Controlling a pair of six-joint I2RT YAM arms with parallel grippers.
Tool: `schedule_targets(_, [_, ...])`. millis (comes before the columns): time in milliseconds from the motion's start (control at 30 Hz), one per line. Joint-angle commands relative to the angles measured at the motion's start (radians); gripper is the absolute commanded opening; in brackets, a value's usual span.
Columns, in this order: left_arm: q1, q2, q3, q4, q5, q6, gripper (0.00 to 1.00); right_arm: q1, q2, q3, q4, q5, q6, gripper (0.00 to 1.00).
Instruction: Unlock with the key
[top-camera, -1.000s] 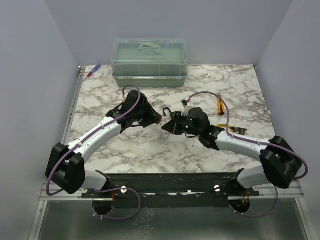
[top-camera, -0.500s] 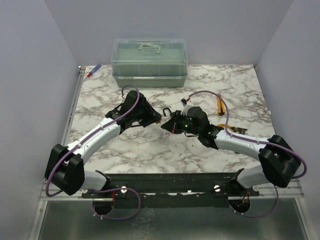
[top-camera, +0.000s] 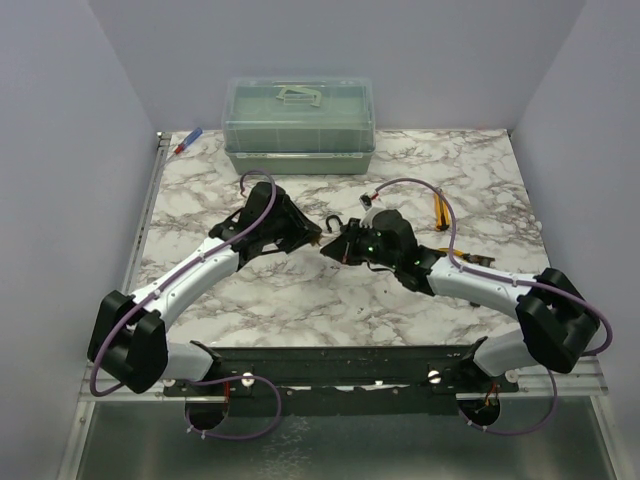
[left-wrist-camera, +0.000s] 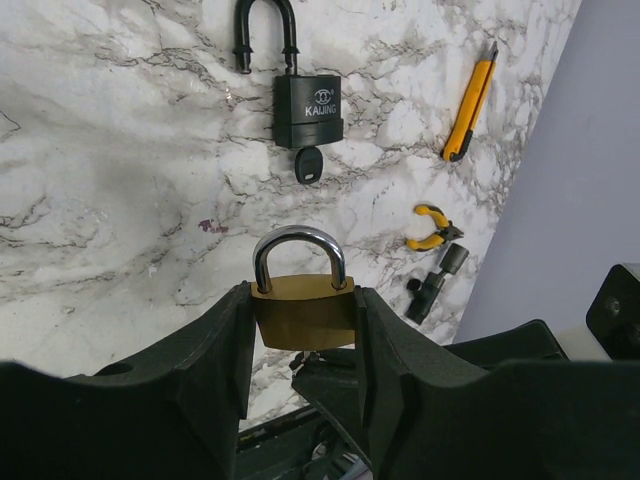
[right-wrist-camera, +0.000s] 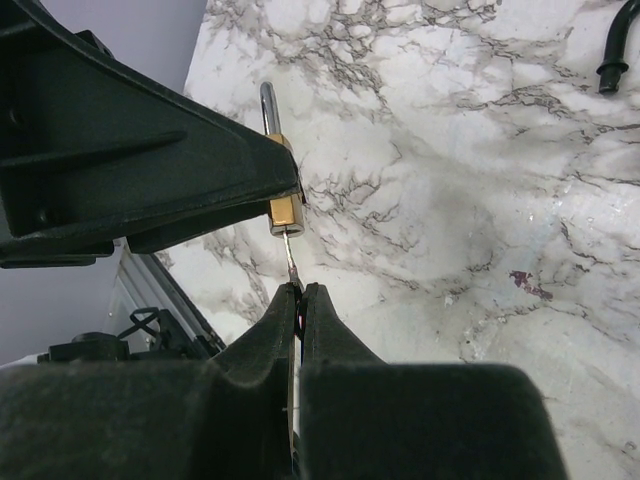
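My left gripper (left-wrist-camera: 303, 300) is shut on a small brass padlock (left-wrist-camera: 303, 315), shackle pointing away, held above the marble table (top-camera: 300, 290). My right gripper (right-wrist-camera: 300, 290) is shut on a small key; only its thin metal blade (right-wrist-camera: 290, 255) shows, its tip at the bottom of the brass padlock (right-wrist-camera: 284, 210). The head is hidden between the fingers. In the top view the two grippers meet at mid-table, left (top-camera: 315, 238) and right (top-camera: 336, 248). A black padlock (left-wrist-camera: 309, 110) with open shackle lies beyond, a black-headed key (left-wrist-camera: 309, 165) in its base.
A green lidded box (top-camera: 298, 125) stands at the back. A yellow utility knife (left-wrist-camera: 470, 100), yellow pliers (left-wrist-camera: 436, 225) and a small black tool (left-wrist-camera: 438, 283) lie on the right. A red-blue pen (top-camera: 187, 142) lies at the back left.
My right gripper has moved slightly left toward the left gripper, bringing the key blade up to the brass padlock. The left gripper has barely moved.
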Motion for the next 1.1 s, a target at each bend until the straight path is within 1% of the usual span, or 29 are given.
schedule_targets(0, [-0.006,-0.034,-0.015,0.029,0.013,-0.020,0.00,0.007,0.016,0.061,0.008,0.033,0.000,0.00])
schedule_targets(167, [-0.006,-0.039,-0.024,0.041,0.010,-0.025,0.00,0.007,0.029,0.094,-0.022,0.042,0.029,0.00])
schedule_targets(400, [-0.006,-0.052,-0.035,0.057,0.008,-0.030,0.00,0.005,0.036,0.113,0.000,-0.001,0.067,0.00])
schedule_targets(700, [-0.006,-0.066,-0.041,0.060,0.008,-0.032,0.00,0.005,0.027,0.107,-0.009,0.013,0.054,0.00])
schedule_targets(933, [-0.007,-0.066,-0.045,0.070,0.036,-0.037,0.00,0.003,0.033,0.111,0.031,0.041,0.020,0.00])
schedule_targets(1067, [-0.012,-0.066,-0.044,0.077,0.058,-0.042,0.00,-0.007,0.045,0.124,0.092,0.038,-0.018,0.00])
